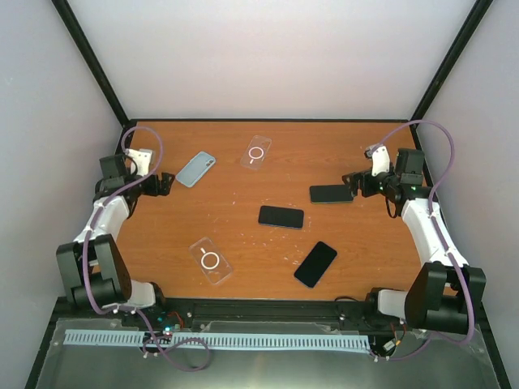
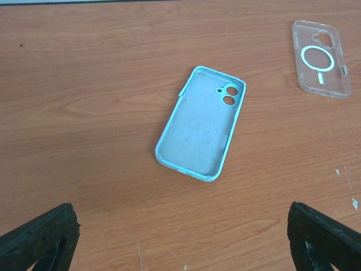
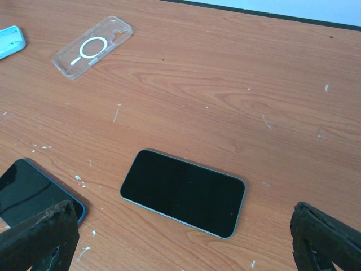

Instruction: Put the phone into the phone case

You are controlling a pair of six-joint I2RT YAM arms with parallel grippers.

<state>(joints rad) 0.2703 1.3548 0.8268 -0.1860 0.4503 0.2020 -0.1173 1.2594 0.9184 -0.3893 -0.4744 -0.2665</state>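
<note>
Right gripper (image 1: 354, 184), jaws wide and empty, hovers by the black green-rimmed slab phone (image 3: 183, 192) at three o'clock on the wooden table (image 1: 243, 243). Left gripper (image 1: 166, 184), equally spread and empty, faces the pale-blue soft case (image 2: 201, 123), hollow up, at ten o'clock. Likely the reaching stage; next, pinch the phone's long edges.

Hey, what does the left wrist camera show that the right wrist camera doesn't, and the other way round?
Only the left wrist view shows the blue case whole, lying open side up with its camera holes visible. Only the right wrist view shows a phone lying screen up, and part of a second phone cut off at the lower left edge. Both show the clear case with the white ring and the wooden table. The right wrist view also catches one corner of the blue case.
</note>
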